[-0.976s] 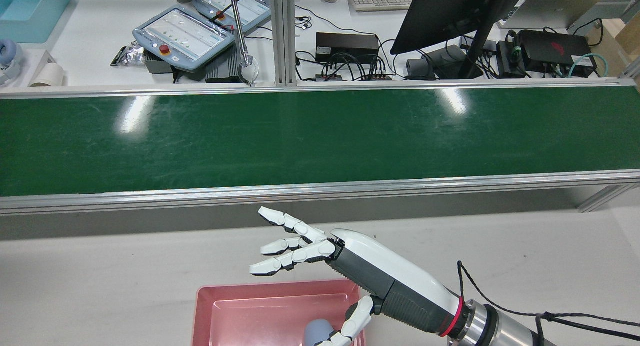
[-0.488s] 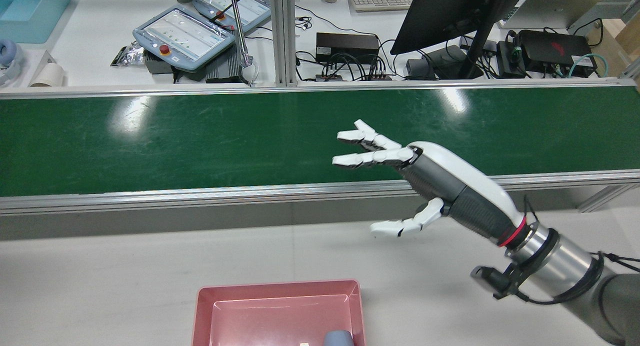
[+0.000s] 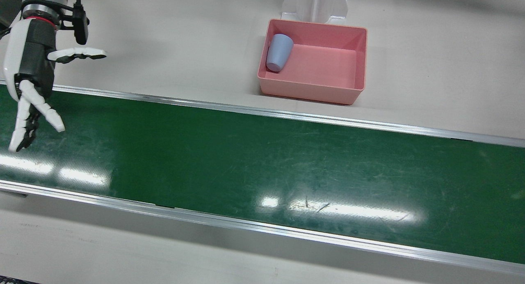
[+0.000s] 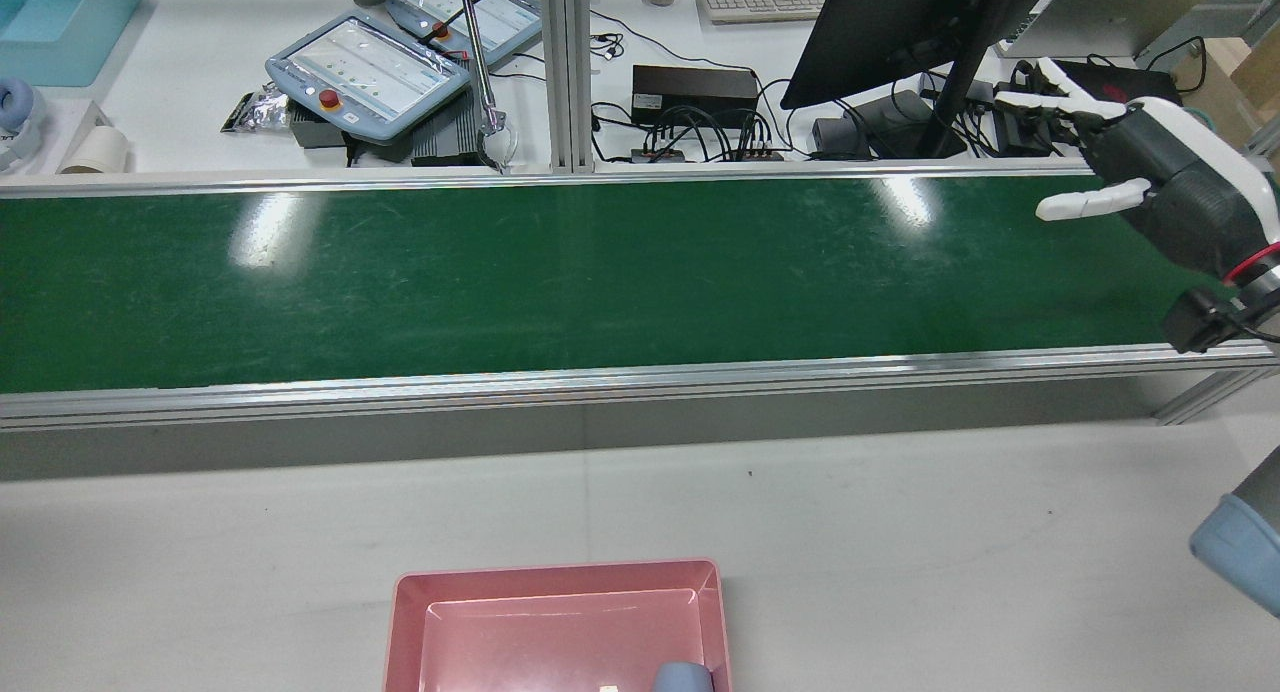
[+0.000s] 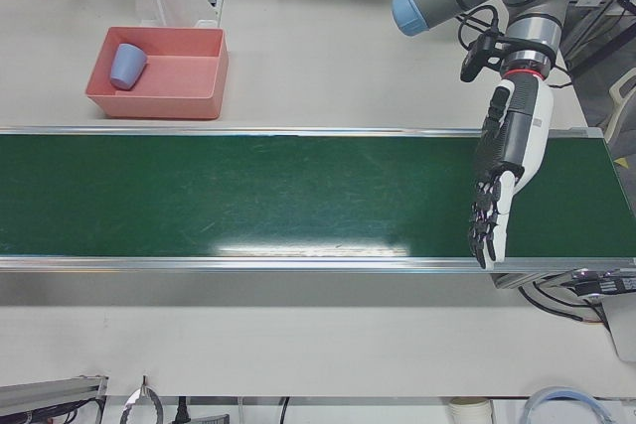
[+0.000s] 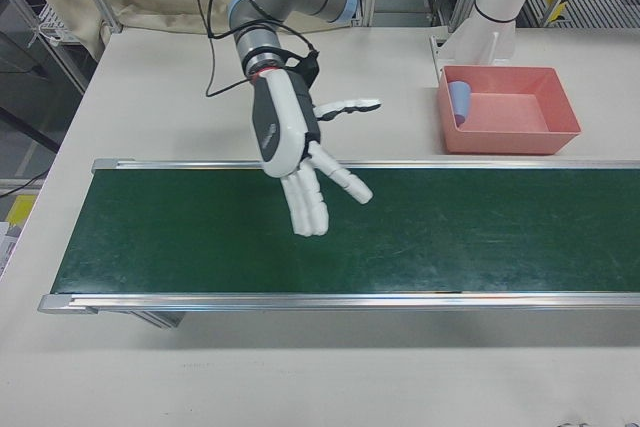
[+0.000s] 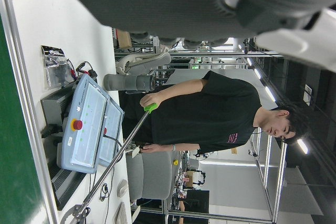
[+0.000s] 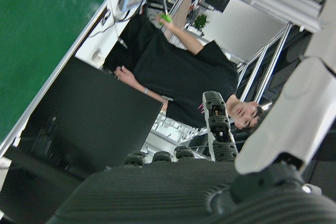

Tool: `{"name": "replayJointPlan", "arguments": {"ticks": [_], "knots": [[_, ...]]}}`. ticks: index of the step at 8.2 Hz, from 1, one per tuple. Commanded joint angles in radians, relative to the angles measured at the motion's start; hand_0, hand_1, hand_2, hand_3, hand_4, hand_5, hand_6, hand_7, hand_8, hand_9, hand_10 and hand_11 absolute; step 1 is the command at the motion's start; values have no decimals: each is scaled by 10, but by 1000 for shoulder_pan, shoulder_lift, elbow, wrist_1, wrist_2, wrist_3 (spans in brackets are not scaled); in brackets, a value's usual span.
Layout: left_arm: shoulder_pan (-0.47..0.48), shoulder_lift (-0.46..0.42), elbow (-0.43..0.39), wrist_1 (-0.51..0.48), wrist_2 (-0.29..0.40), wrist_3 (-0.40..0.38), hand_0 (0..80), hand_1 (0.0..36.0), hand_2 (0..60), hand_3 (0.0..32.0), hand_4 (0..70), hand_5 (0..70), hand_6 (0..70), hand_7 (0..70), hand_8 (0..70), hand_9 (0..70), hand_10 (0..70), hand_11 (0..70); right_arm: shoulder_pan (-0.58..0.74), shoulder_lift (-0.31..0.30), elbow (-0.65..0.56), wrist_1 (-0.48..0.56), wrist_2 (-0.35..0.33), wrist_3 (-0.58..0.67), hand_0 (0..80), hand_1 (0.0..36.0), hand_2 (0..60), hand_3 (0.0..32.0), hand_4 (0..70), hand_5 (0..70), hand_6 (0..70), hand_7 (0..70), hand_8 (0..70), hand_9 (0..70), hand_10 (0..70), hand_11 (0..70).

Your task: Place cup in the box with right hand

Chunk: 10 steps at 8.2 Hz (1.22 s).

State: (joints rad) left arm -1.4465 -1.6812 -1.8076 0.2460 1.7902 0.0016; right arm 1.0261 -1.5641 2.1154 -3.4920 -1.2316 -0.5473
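The cup (image 3: 279,52) lay on its side inside the pink box (image 3: 357,58), against one end wall. The right hand (image 6: 296,152) hung over the green belt (image 3: 262,165) well apart from it — fingers (image 6: 337,179) spread, holding nothing. The left hand (image 5: 502,181) hung over the belt's other end with fingers straight and empty.

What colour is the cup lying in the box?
Pale blue-grey cup in the pink box; clearest in the front view.

white table (image 3: 172,42) w/ pink box (image 3: 361,58) beside green conveyor belt (image 3: 246,152).
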Motion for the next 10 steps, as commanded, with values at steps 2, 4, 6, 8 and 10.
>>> {"name": "replayJointPlan", "arguments": {"ticks": [2, 4, 6, 8, 10], "knots": [[0, -2, 1, 1, 0, 0, 0, 0, 0, 0, 0, 0, 0, 0, 0, 0, 0, 0, 132, -1, -225, 29, -25, 110, 271, 48, 152, 0, 40, 13, 19, 59, 0, 14, 0, 0], [0, 0, 1, 1, 0, 0, 0, 0, 0, 0, 0, 0, 0, 0, 0, 0, 0, 0, 137, -2, -300, 132, -63, 132, 351, 29, 64, 0, 84, 15, 24, 78, 0, 19, 3, 11], [0, 0, 1, 1, 0, 0, 0, 0, 0, 0, 0, 0, 0, 0, 0, 0, 0, 0, 144, -1, -293, 131, -71, 148, 394, 41, 37, 0, 95, 19, 24, 83, 0, 20, 6, 17], [0, 0, 10, -4, 0, 0, 0, 0, 0, 0, 0, 0, 0, 0, 0, 0, 0, 0, 192, 1, -293, 128, -109, 164, 340, 86, 204, 0, 66, 21, 27, 100, 0, 18, 9, 23], [0, 0, 10, -4, 0, 0, 0, 0, 0, 0, 0, 0, 0, 0, 0, 0, 0, 0, 228, -5, -295, 123, -109, 191, 359, 32, 89, 0, 146, 13, 31, 111, 0, 19, 13, 25]]}}
